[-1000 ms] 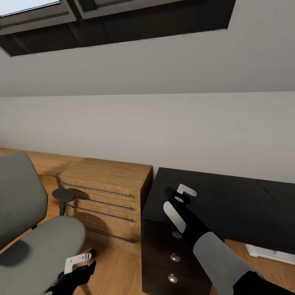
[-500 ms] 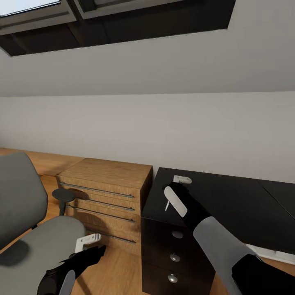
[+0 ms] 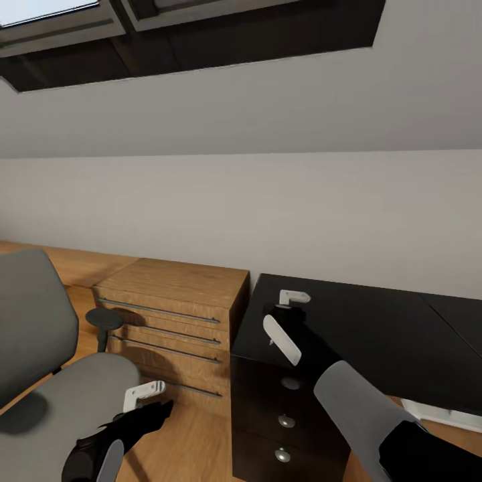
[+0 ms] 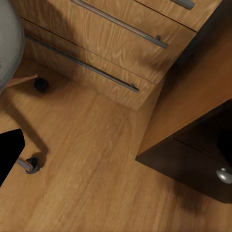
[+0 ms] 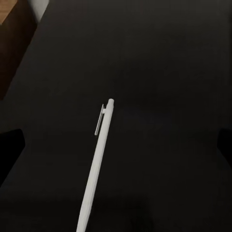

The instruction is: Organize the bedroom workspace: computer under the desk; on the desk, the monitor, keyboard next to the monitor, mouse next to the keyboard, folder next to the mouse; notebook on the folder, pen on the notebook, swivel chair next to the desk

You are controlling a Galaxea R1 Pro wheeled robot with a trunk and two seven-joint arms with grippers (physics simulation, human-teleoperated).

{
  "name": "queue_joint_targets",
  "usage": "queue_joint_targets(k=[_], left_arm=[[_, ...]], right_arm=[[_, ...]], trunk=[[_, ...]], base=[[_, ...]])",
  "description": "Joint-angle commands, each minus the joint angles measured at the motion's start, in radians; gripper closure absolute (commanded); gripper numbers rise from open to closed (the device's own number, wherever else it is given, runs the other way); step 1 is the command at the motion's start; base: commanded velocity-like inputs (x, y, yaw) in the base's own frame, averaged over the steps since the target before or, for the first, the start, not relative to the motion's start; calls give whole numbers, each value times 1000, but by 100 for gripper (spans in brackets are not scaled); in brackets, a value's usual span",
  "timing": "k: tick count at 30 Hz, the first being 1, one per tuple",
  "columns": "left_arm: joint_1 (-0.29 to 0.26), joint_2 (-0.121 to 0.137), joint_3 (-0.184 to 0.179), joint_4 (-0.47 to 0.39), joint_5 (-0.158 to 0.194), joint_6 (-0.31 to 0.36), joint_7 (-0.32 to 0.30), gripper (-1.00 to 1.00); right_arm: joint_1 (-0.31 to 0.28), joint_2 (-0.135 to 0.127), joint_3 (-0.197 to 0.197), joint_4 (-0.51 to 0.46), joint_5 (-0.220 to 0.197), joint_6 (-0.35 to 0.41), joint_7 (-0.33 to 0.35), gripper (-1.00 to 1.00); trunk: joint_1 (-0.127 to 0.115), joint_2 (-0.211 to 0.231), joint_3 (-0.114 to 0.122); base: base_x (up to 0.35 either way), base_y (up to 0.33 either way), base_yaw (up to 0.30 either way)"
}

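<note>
One pen here, a thin pale white-silver stick with a little clip near its tip, and in the right wrist view it lies between the fingers on a flat matte black top, and the right gripper is wide open around it. In the head view that gripper sits over the black drawer unit, near its left front corner, with a sliver of the pen poking down beside the white finger. The unit is glossy-dark with three round silver knobs down its front. Just right of it is the black tabletop of the desk, with a bit of white foot below. To the left, one light-wood chest with long metal bar handles, visible wood grain. Then one swivel chair: grey upholstered seat and back, round black armrest pad, black casters on the wood floor. The left gripper hangs low beside the seat's front edge; can't tell if its fingers are apart or closed.
</note>
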Motion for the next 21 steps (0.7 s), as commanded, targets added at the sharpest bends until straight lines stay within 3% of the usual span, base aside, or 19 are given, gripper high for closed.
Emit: queue_joint_targets(k=[1,13,15,16,21], left_arm=[[-1,0,1,-1,10,4,7,-100],[-1,0,-4,3,5,-4,9,-100],[-1,0,-5,6,5,-5,9,-100],[-1,-1,-6,7,4,-5,9,-100],[-1,-14,9,-5,5,-6,9,-100]], right_arm=[[0,-1,6,-1,-3,1,-7,-100],[16,-2,16,3,7,-16,-1,-100],[19,-3,16,9,15,-16,1,-100],[24,-3,17,24,54,-18,2,-100],[15,-26,-9,51,69,-28,30,-100]], trunk=[[0,-1,-1],[0,-1,-1],[0,-1,-1],[0,-1,-1],[0,-1,-2]], base=[[0,0,91],[30,2,170],[214,42,44],[285,22,13],[0,0,0]])
